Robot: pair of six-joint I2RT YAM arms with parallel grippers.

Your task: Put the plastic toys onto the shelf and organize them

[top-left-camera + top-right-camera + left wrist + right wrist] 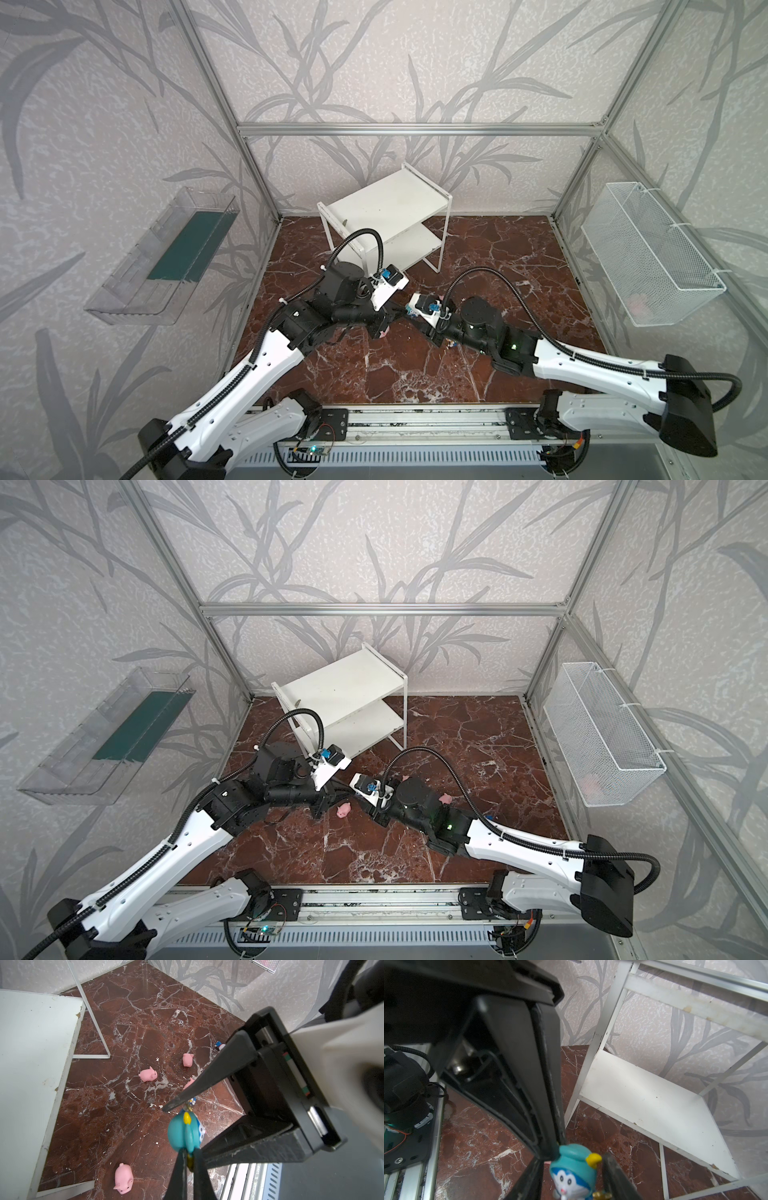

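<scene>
Gripping figurine (180, 1132), left pincer (189, 1156) facing right pincer (184, 1129)

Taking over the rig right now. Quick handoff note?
Left gripper: shut on the blue figurine, off the floor.
Right gripper: jaws flank that figurine; grip unclear.
Pink pigs and another figurine sit on the floor.
Done: no toy seen on the shelf.
Left: finish the apparent handover, then shelve everything.
</scene>
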